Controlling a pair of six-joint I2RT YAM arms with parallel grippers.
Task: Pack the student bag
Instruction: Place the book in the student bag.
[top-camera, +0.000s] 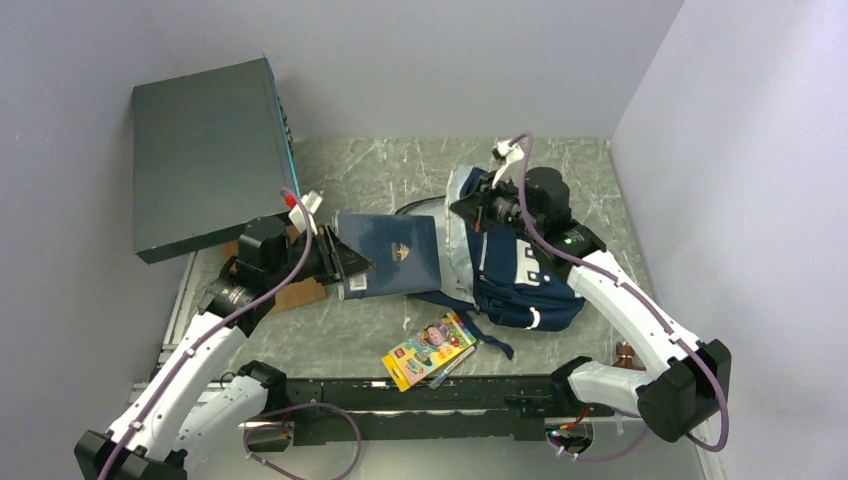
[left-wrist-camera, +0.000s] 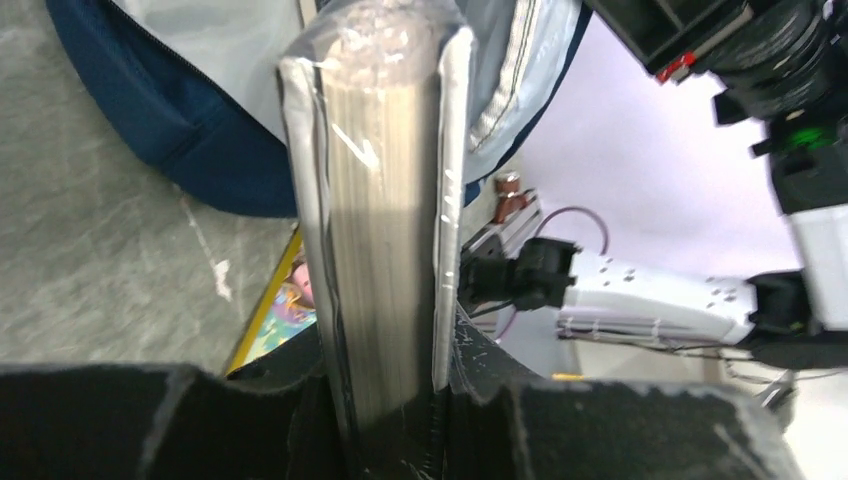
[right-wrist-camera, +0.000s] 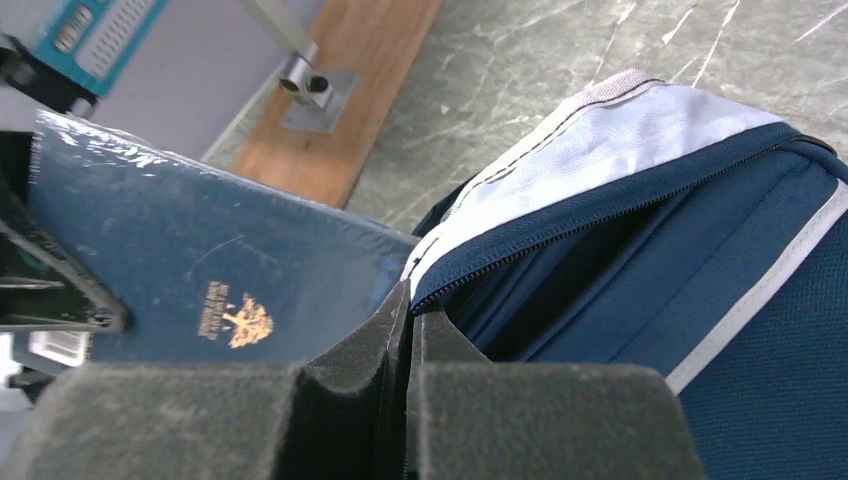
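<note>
Clamping a navy plastic-wrapped hardback book (top-camera: 395, 255), the left claw (top-camera: 340, 262) holds it at the mouth of the navy striped fabric student bag (top-camera: 520, 285), which lies on the right half of the surface (top-camera: 390, 170). The right claw (right-wrist-camera: 408, 340) pinches the bag's zipper rim. Nothing looks packed yet, and a colourful crayon box (top-camera: 430, 350) waits outside.

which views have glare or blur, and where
left wrist: glare on the plastic-wrapped book, background washed out and soft; right wrist: student bag sharp, pads of the right hand soft up close; top external: even light, soft shadows
</note>
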